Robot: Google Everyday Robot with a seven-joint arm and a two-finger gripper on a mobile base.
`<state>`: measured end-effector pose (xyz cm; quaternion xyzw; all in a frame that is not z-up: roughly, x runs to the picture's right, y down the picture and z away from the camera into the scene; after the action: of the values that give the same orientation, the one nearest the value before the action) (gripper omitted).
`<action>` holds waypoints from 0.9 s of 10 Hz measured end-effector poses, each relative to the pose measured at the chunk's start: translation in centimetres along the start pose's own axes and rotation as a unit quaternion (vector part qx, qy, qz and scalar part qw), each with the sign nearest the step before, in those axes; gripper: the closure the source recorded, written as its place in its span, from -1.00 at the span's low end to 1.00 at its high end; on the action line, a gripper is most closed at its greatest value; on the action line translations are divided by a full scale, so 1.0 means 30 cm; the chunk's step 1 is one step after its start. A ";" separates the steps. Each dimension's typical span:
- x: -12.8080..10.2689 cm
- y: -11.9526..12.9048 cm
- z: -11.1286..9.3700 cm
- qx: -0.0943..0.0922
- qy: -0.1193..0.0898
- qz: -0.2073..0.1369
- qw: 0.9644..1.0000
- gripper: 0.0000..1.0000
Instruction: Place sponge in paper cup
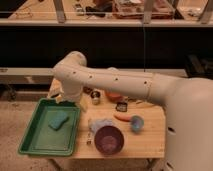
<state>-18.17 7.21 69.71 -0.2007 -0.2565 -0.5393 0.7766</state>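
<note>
The teal-green sponge (58,120) lies inside the green tray (35,142) at the table's left. My gripper (70,100) hangs from the white arm just above the tray's far right corner, a short way beyond the sponge. It is open and nothing is between its fingers. The paper cup is hidden, probably behind the arm.
A purple bowl (109,139) stands near the front edge, with a pale cloth (100,124) beside it. A light-blue cup (136,122), a carrot (122,117), a metal cup (95,96) and an orange bowl (115,96) sit on the wooden table (150,137).
</note>
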 end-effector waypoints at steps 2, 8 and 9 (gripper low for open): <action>0.000 -0.006 0.002 -0.005 0.004 -0.003 1.000 -0.60; -0.016 -0.032 -0.007 0.010 0.011 -0.012 1.000 -0.60; -0.044 -0.076 0.017 0.011 0.008 -0.014 1.000 -0.60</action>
<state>-20.79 7.71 69.39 -0.1845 -0.2590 -0.5491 0.7729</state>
